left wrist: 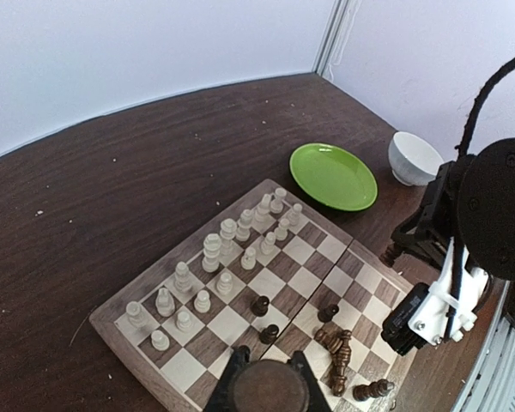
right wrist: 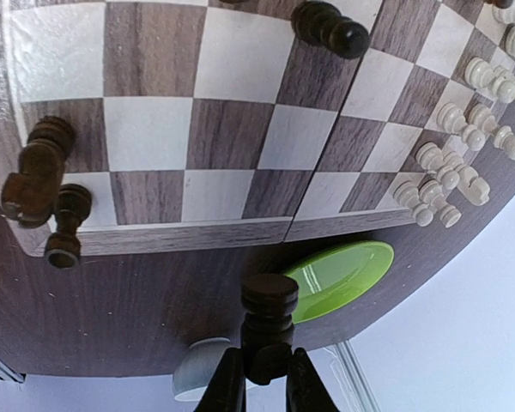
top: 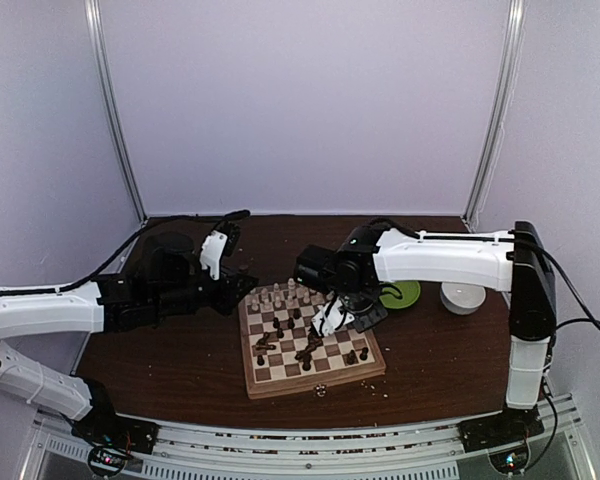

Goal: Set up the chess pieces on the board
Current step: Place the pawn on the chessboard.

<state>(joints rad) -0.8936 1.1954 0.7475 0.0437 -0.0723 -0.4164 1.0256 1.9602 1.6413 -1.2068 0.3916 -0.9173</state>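
The board (top: 280, 372) lies at the table's middle front and shows in the left wrist view (left wrist: 232, 324) and the right wrist view (right wrist: 232, 146). Pale chess pieces (left wrist: 213, 251) stand in two rows along its far side. Dark pieces (left wrist: 336, 350) stand and lie scattered on the near half. My left gripper (left wrist: 267, 378) is shut on a dark round-topped piece (left wrist: 267, 390) over the board's left corner. It also shows in the top view (top: 242, 288). My right gripper (right wrist: 267, 386) is shut on a dark piece (right wrist: 269, 322), held over the board's right edge. It also shows in the top view (top: 350, 318).
A green plate (top: 402, 294) and a white bowl (top: 464, 297) sit right of the board, both also in the left wrist view, plate (left wrist: 333, 176) and bowl (left wrist: 415, 157). Two dark pieces (right wrist: 43, 184) stand at the board's edge. Walls close in behind.
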